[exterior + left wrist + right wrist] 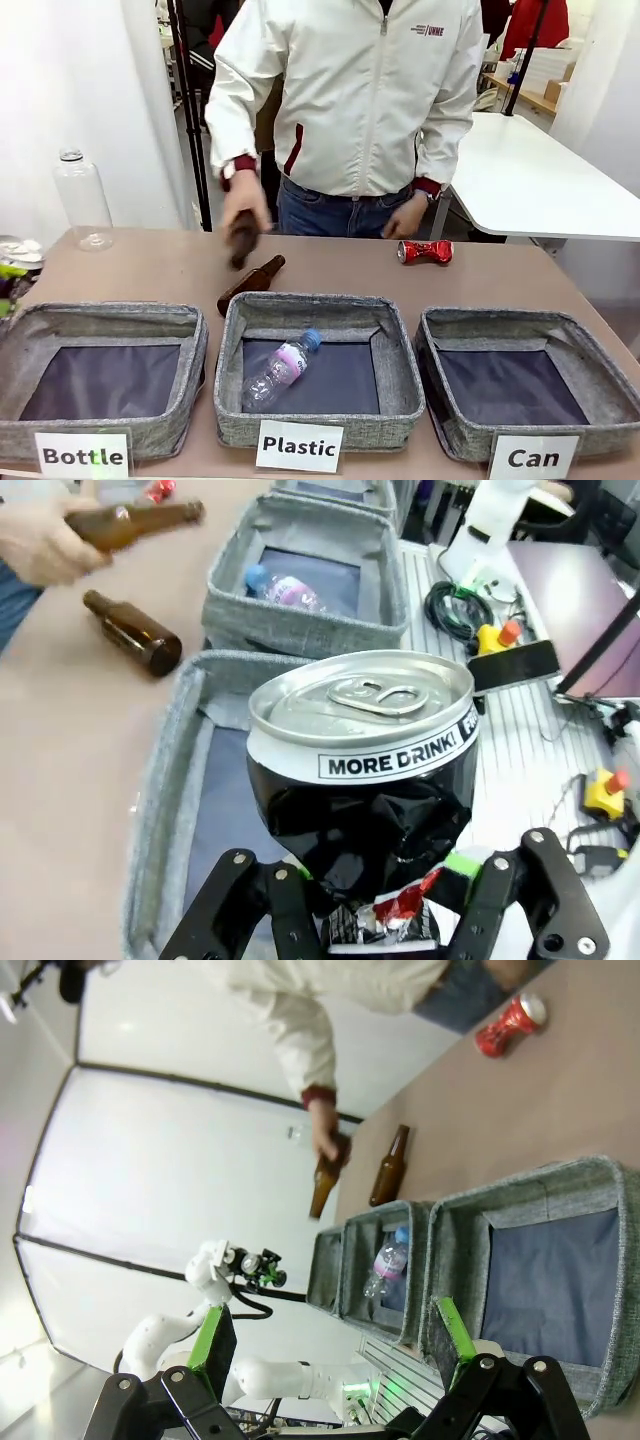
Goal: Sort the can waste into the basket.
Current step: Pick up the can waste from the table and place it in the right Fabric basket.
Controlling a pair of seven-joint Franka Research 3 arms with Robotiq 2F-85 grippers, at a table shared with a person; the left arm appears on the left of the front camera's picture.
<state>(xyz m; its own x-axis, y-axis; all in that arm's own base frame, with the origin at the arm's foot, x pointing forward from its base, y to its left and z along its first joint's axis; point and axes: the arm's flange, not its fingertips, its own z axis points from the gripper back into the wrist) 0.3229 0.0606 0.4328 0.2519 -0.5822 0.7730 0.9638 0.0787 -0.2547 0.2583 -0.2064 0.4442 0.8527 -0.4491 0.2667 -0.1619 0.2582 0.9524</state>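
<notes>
Pinching crumpled glossy black can, left gripper.

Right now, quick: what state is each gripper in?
Left gripper: shut on the dark can.
Right gripper: open, holding nothing.
One of the person's hands: holding a brown bottle.

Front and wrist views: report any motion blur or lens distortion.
Front view: the person's hand with a brown bottle is motion-blurred. Left wrist view: that hand is smeared, the dark can is sharp. Right wrist view: the wide-angle lens bends the wall lines.
</notes>
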